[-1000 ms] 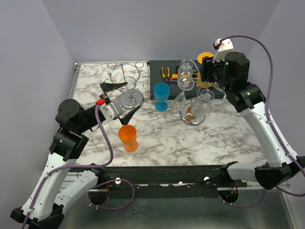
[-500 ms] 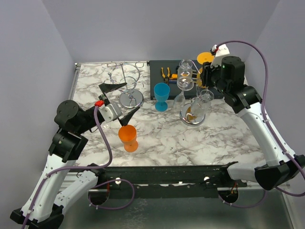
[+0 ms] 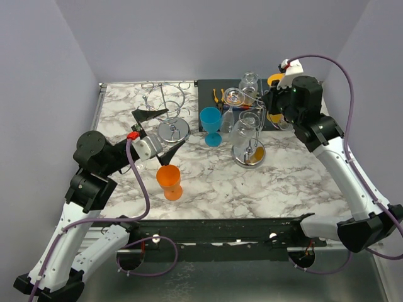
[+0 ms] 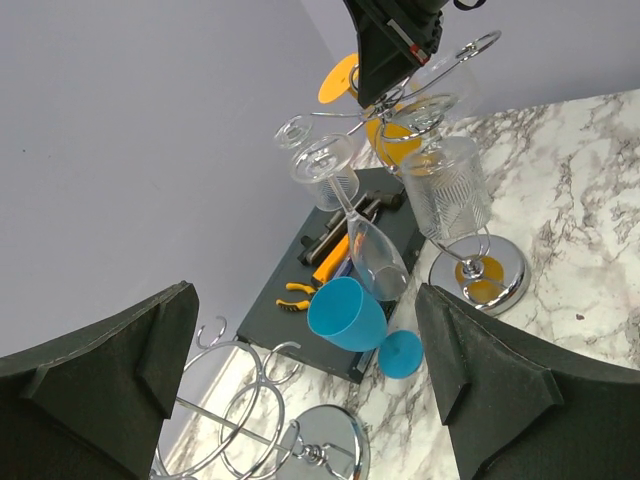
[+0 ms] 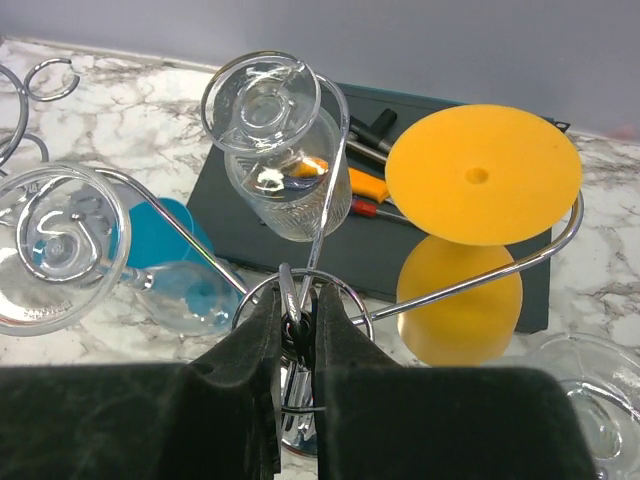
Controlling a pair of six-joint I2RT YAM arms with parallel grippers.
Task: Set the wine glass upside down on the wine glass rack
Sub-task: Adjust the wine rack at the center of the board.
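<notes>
- Marbled surface [image 3: 214, 182], open room at front right.
- Wine glass [image 4: 378, 262] hangs on the wine glass rack [image 3: 249, 155], foot up, stem tilted.
- My right fingers [image 5: 250, 350] pinch its top loop; left fingers [image 4: 110, 380] gape, empty.

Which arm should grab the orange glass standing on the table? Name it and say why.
Left. The left pincer hangs open close to the orange glass, on its own side of the table. The right pincer is shut on the top of the loaded rack, farther away.

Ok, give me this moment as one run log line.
left end effector: open, holding nothing | right end effector: shut on top of loaded rack | orange glass: upright on table
</notes>
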